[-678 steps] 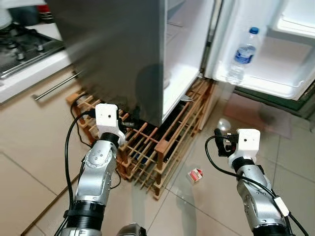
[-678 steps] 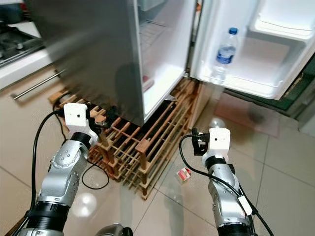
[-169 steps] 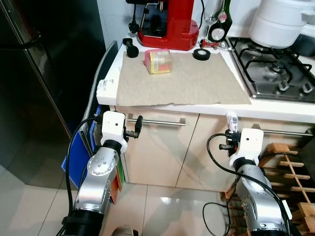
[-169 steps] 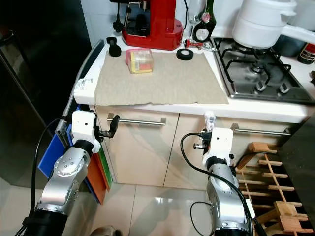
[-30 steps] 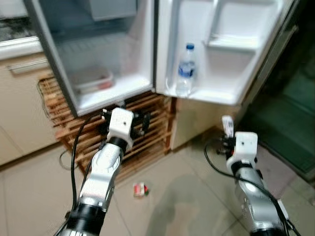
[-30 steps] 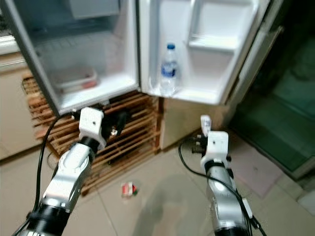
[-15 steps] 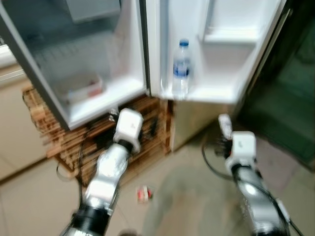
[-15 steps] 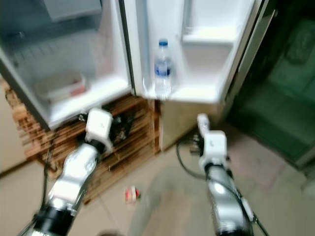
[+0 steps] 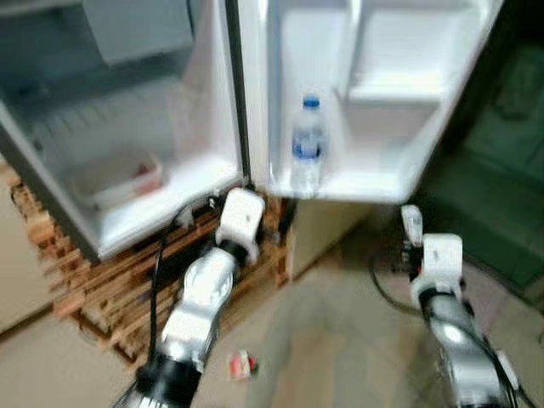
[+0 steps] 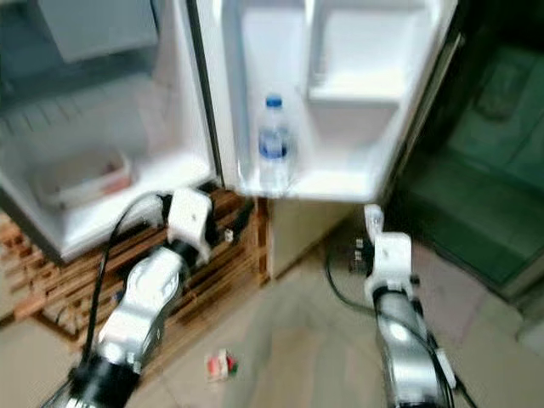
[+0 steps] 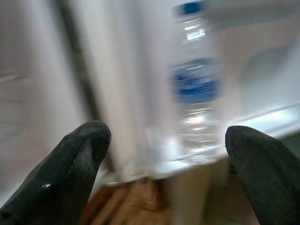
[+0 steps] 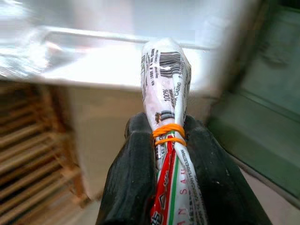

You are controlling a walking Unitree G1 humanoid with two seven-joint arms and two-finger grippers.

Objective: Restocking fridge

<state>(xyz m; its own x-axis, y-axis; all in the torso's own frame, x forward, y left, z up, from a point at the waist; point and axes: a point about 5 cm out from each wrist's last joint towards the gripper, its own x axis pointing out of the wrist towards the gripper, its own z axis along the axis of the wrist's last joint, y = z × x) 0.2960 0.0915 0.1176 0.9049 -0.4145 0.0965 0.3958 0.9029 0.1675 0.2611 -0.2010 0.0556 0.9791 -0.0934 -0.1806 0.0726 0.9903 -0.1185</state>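
door shelf, water bottle upright

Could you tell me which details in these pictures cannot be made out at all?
- Water bottle label: unreadable in the eye and left wrist views because of motion blur.
- Tray contents on the fridge shelf: blurred.
- Small red packet on the floor: too small and blurred to identify.
- Packet in the right gripper: lower end cut off by the right wrist view's edge.
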